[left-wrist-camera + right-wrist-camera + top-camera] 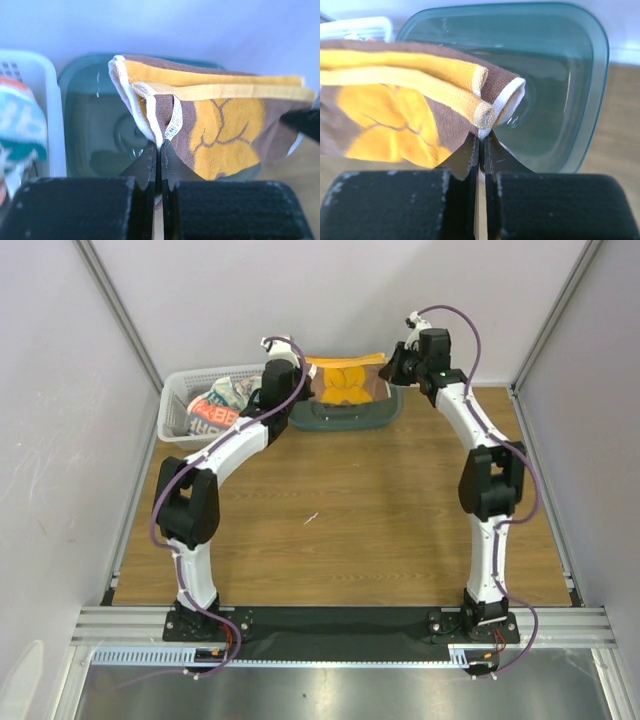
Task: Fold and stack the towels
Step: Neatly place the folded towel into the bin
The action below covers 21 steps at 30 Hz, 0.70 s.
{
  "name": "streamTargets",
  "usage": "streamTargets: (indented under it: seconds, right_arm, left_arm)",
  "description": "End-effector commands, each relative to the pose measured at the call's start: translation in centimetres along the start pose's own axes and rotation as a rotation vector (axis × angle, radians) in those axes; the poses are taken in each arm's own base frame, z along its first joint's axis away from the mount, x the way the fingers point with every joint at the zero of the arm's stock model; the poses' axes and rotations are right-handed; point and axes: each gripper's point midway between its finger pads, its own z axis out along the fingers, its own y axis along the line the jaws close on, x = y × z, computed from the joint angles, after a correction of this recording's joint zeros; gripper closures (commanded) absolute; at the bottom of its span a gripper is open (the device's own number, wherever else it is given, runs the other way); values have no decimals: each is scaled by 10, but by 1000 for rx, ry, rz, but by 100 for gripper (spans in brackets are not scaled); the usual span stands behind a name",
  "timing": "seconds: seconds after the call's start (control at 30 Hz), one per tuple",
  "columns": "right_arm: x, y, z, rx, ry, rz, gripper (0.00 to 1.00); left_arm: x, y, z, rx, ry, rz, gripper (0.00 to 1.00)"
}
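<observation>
Brown cloth printed in orange, the brown towel is held stretched above the teal tub. The left gripper is clamped on its white-hemmed corner by the label, with the cloth running off to that claw's right. The right gripper is clamped on the opposite rolled corner, with the cloth running to its left. The long axis is thus laid from claw to claw. The white printed towel is seen bundled in the basket, beside the left claw. A lowering into the tub is judged to be needed next.
</observation>
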Motion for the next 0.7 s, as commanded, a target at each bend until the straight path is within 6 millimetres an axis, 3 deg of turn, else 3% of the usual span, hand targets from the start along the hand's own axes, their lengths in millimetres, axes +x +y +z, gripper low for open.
streamTargets:
  seconds: [0.0,0.13,0.23,0.27,0.43,0.67]
  right_arm:
    - [-18,-5,19,-35,-32,-48,100]
    - [-10,-23,48,-23,-32,-46,100]
    - [-12,-27,55,-22,-40,-45,100]
    - [-8,-30,60,-21,-34,-43,100]
    - [6,-40,64,17,9,-27,100]
    - [32,-47,52,60,120,-2,100]
  left_arm:
    - [-16,13,31,-42,-78,-27,100]
    - [2,22,65,-78,-55,-42,99]
    - [9,27,76,-91,-43,-52,100]
    - [21,33,81,-106,-24,-53,100]
    - [35,45,87,-134,16,-89,100]
    - [46,51,75,-154,74,-71,100]
